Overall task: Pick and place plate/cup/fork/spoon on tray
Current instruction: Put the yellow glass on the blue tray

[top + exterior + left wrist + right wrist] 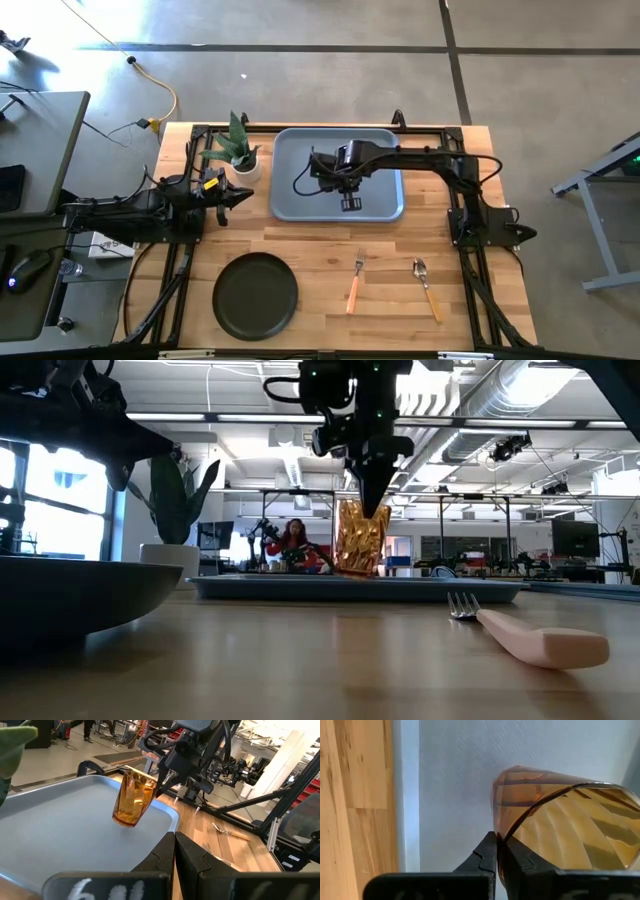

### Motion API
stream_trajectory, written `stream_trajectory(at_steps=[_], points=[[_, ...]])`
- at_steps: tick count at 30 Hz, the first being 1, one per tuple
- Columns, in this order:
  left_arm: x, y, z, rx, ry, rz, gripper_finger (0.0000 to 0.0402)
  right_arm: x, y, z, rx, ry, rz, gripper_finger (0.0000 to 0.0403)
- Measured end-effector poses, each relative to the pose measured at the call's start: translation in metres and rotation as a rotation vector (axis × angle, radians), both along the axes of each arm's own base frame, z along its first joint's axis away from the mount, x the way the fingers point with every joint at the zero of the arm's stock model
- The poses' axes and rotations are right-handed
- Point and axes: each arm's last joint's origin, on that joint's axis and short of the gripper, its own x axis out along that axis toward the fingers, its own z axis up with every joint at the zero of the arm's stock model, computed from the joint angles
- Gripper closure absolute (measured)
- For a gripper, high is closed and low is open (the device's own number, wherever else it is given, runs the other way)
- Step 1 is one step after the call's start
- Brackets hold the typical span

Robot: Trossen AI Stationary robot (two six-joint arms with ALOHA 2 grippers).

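The amber cup (133, 799) is over the blue-grey tray (290, 190), tilted, with my right gripper (496, 851) shut on it from above near the tray's near edge (350, 203). My left gripper (174, 851) is shut and empty at the table's left, beside the tray (240, 195). The dark plate (255, 295) lies flat on the wood near the front edge. The fork (354, 285) and the spoon (427, 288) lie flat to its right. My right gripper pinches the cup's wall at its rim (504, 836), one finger inside the cup and one outside. The fingers (372, 500) point down from above. The cup (360, 540) hangs tilted below them, its base low over the tray floor; whether it touches, I cannot tell.
A white pot with a green plant (238, 150) stands at the tray's far left corner. In the low view the plate's rim (60, 595) fills the near left and the fork's handle (540, 642) lies near right. A person (295, 540) shows in the room behind.
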Motion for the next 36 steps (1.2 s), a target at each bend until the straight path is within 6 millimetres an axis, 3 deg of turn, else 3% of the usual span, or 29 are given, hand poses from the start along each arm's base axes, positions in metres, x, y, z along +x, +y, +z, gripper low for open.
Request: stream_trajectory(at_steps=[26, 36], points=[[0.0, 0.0, -0.002, -0.001, 0.017, 0.0, 0.0398, 0.004, -0.002, -0.015, 0.076, 0.041, 0.0, 0.0401], [0.0, 0.0, -0.002, -0.001, 0.017, 0.0, 0.0398, 0.004, -0.002, -0.015, 0.079, 0.04, 0.011, 0.0352]])
